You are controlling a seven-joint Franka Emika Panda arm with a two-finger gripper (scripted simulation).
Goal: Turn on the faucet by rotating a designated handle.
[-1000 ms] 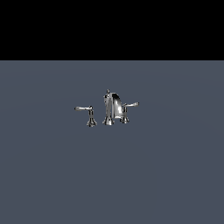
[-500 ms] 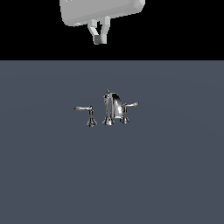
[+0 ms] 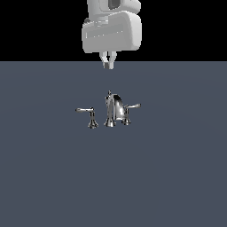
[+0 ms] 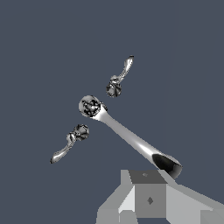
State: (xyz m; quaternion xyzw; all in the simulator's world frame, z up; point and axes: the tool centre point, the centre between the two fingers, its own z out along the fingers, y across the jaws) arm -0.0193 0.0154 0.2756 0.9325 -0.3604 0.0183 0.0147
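Observation:
The chrome faucet (image 3: 113,111) stands in the middle of the grey surface, its arched spout with a top knob between two levers. The handle (image 3: 131,108), a slim lever slanting slightly upward from a short post, is on the exterior view's right of the spout. A like handle (image 3: 87,113) with a level lever stands on the exterior view's left. My gripper (image 3: 109,62) hangs well above and beyond the faucet, fingers together, holding nothing. The wrist view looks down on the spout (image 4: 131,138), with both levers (image 4: 119,79) (image 4: 70,142) and my gripper (image 4: 148,197); which lever is the handle I cannot tell there.
The flat grey surface (image 3: 177,177) stretches all around the faucet. Black background lies beyond its far edge. Nothing else stands on it.
The arm was out of view a second ago. It has come down from the top of the exterior view, and its hand and fingers now hang above the faucet.

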